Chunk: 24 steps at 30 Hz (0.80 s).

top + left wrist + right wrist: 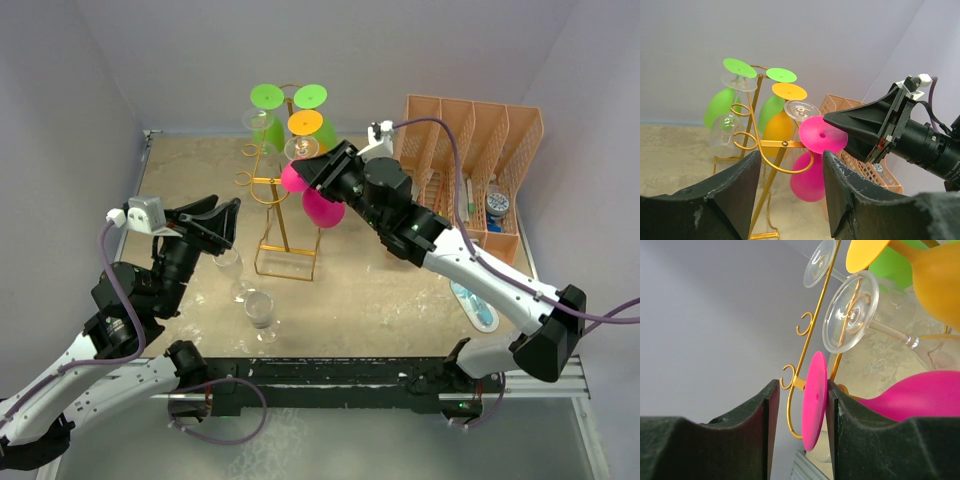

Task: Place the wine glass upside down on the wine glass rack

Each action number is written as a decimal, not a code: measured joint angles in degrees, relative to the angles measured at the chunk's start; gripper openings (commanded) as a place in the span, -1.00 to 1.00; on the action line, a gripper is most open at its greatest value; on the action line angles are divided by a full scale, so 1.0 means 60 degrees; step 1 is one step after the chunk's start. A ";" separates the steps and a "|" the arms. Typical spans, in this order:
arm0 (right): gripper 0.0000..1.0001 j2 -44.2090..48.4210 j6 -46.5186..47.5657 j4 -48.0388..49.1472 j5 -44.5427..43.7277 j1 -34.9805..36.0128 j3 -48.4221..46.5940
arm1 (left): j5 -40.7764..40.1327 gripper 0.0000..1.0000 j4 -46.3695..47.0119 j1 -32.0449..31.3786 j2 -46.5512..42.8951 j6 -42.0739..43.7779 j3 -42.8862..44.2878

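Hanging bowl-down and tilted on the near right side of the gold wine glass rack (283, 215), the pink wine glass (322, 208) has its round foot uppermost, level with the stand's curled hooks. The right gripper (801, 390) reaches in from the right with its two fingers standing apart on either side of that pink foot. The wrist view shows the disc against one pad and a clear gap at the other, so the jaws are parted and do not clamp it. Two green glasses (268, 98), an orange glass (306, 122) and two clear ones hang upside down on the same stand. The left gripper (222, 225) hovers to the left of the rack, about half open with nothing between its fingers, above two clear glasses (258, 310) standing on the table (400, 290). A peach mesh organizer (470, 150) stands at the far right.
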<state>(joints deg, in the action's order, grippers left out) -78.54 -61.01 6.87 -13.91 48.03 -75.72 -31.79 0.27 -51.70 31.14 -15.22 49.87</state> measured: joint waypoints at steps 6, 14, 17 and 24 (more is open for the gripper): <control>-0.06 -0.0444 0.0477 -0.0452 0.0317 -0.0011 -0.0659 | 0.0000 0.00 -0.0011 0.0000 0.0000 -0.0004 0.0000; -0.04 -0.0907 0.1169 -0.1042 0.0565 -0.0011 -0.1188 | 0.0000 0.00 -0.0018 0.0000 0.0000 0.0000 0.0000; -0.03 -0.0896 0.1351 -0.1126 0.0495 -0.0011 -0.1217 | 0.0000 0.00 -0.0036 0.0000 0.0000 0.0000 0.0000; 0.12 -0.0765 0.1749 -0.1275 0.0328 -0.0007 -0.1228 | 0.0000 0.00 -0.0076 0.0000 0.0000 0.0000 0.0000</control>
<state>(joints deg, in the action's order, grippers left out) -83.13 -50.52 -0.78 -11.94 47.99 -83.09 -31.79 -0.19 -51.70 31.14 -15.22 49.87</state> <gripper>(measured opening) 0.534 0.498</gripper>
